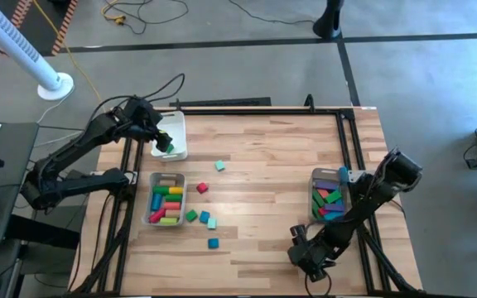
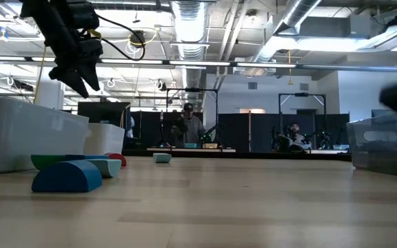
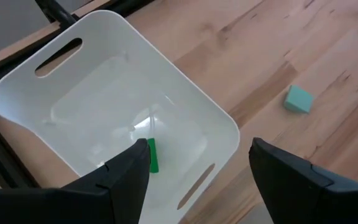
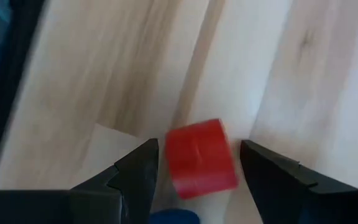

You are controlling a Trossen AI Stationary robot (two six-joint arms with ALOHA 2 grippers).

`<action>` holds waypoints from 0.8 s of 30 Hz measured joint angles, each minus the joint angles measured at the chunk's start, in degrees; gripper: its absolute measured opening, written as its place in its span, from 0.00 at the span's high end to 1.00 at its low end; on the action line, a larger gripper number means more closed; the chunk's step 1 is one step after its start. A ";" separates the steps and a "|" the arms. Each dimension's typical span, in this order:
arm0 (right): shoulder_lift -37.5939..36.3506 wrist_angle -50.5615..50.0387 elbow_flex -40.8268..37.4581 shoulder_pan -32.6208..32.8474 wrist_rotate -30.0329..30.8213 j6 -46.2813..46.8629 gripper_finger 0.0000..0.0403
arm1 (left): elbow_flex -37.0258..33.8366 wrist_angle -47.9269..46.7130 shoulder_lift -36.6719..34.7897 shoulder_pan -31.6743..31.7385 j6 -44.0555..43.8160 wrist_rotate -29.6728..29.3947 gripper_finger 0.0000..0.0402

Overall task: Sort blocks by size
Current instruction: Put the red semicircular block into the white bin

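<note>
Left fingers (image 3: 194, 171): spread wide, empty, over white tray (image 3: 17, 93) at the counter's far left edge; one green block (image 3: 153, 155) inside
Middle: loose blocks (image 1: 204, 217) unsorted beside the left bin (image 1: 166, 199)
Right fingers (image 4: 197, 168): wide apart, straddling a red block (image 4: 201, 157) near the counter's front edge
Progress: both bins part-filled

Table (image 1: 272, 149) layout: tray (image 1: 178, 124) at back left with one block (image 3: 153, 155) in it, left gripper (image 1: 163, 142) above it. Bin (image 1: 149, 199) of blocks in front of the tray; loose blocks (image 1: 202, 217) just right of that bin, one (image 1: 219, 165) farther back. Second bin (image 1: 314, 186) of blocks at right edge. Right gripper (image 1: 306, 263) at front right, a block (image 4: 201, 158) between its fingers.
</note>
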 joint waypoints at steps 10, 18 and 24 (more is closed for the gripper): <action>4.80 -4.33 4.04 -0.62 1.51 2.74 0.44 | 0.00 0.19 0.02 -1.31 -0.83 0.57 0.35; 4.68 -6.24 4.12 0.47 2.07 3.03 0.61 | 0.00 1.08 0.02 -2.62 -1.29 0.62 0.35; 4.91 -8.02 6.60 -0.39 1.65 2.72 0.60 | 0.81 0.99 0.02 -4.90 -1.71 0.63 0.35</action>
